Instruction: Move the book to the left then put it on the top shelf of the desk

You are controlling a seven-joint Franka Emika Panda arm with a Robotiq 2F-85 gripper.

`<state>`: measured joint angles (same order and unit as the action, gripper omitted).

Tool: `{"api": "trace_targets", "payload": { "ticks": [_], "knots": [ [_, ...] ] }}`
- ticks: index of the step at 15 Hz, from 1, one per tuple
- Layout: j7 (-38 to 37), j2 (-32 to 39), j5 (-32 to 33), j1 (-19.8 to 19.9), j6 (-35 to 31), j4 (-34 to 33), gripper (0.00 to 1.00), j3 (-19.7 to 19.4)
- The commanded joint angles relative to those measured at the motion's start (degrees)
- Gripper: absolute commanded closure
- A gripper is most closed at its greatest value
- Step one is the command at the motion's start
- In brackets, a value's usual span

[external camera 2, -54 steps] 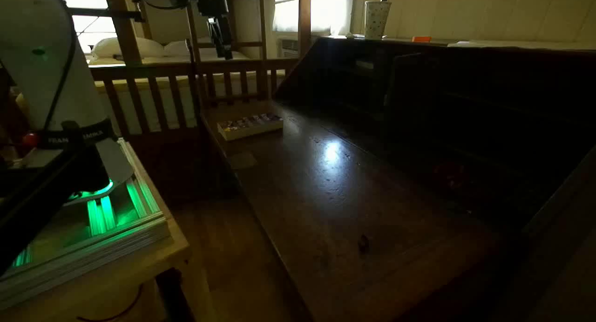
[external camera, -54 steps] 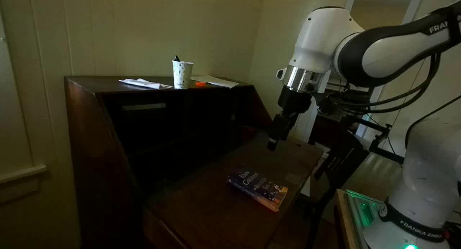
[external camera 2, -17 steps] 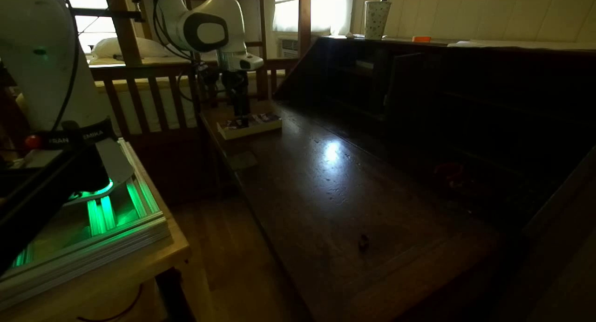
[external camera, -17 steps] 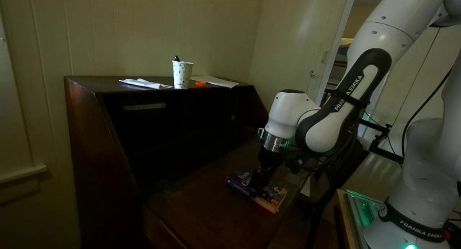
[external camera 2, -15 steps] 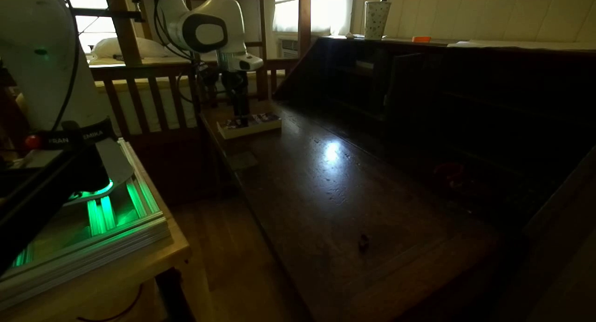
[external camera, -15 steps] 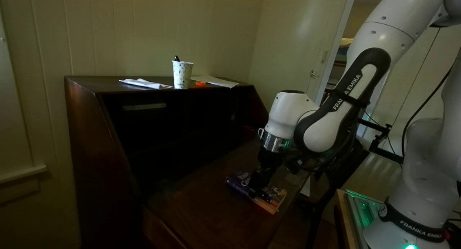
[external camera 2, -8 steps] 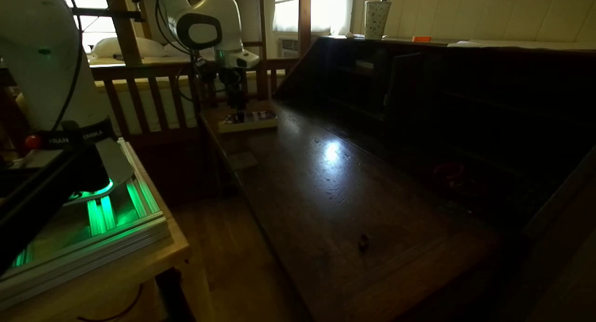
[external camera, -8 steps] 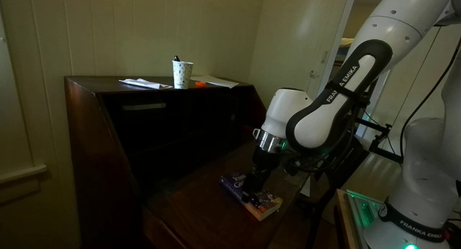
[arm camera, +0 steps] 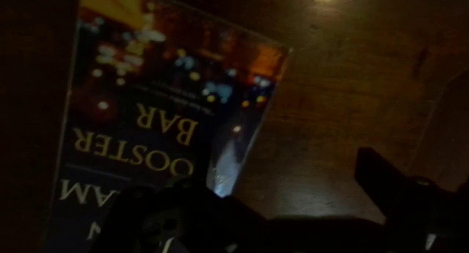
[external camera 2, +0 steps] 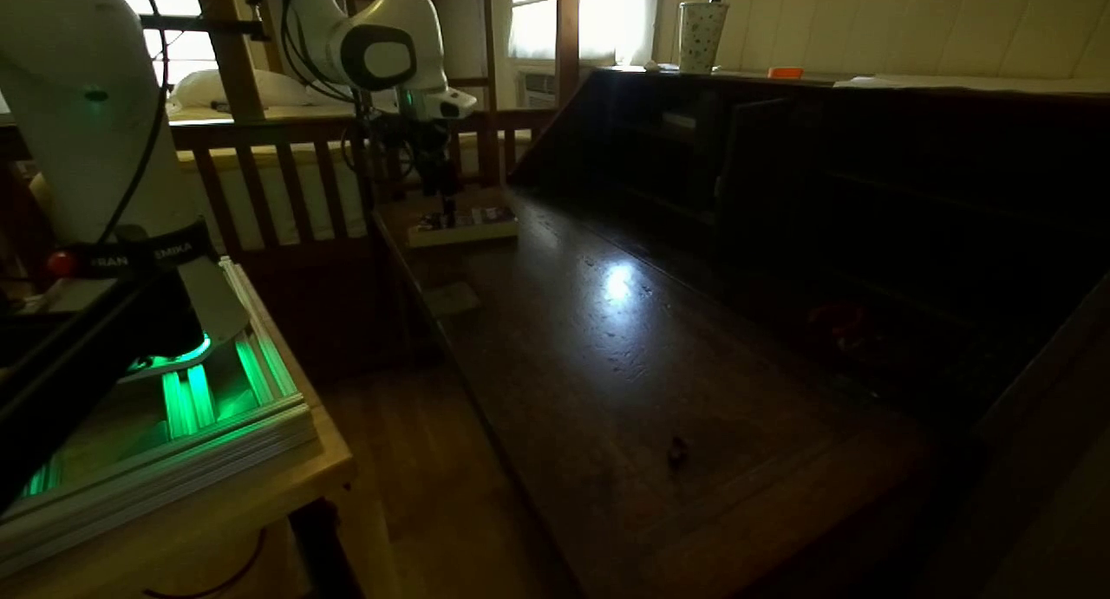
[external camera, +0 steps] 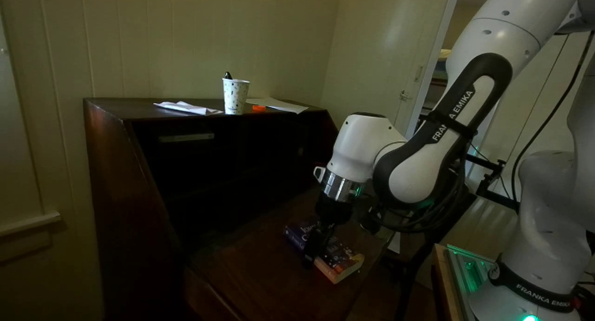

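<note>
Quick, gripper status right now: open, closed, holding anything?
Gripper: open, holding nothing; whether it touches the book cannot be told.

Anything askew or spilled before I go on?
The open fingers look off-centre to the book: in the wrist view one overlaps it, the other the desk alongside. Nothing looks spilled or damaged, though it's dim.

Speckled cup (external camera: 235,97) between 2 white papers (external camera: 188,108), orange item (external camera: 259,108), slatted rail (external camera 2: 286,133), window (external camera 2: 539,29)
</note>
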<state>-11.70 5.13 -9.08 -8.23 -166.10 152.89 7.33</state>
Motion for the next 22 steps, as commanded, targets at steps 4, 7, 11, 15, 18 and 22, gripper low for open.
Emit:
{"api": "trace_targets", "payload": {
  "ticks": [4,7,11,15,18,22],
  "knots": [
    [-14.7,-9.8,29.8,0.4,9.4,-2.9,0.00,-11.4],
    [-11.0,-10.6,31.1,2.9,12.3,-3.7,0.00,-7.1],
    [-7.4,-9.8,29.0,3.0,13.9,-3.1,0.00,-3.7],
    [-6.0,-8.1,26.4,3.2,11.4,-1.9,0.00,-3.5],
    [-4.0,-5.7,24.0,3.5,9.2,-1.5,0.00,-4.0],
    [-4.7,-4.8,24.8,3.6,8.5,-1.7,0.00,-4.2]
  ]
}}
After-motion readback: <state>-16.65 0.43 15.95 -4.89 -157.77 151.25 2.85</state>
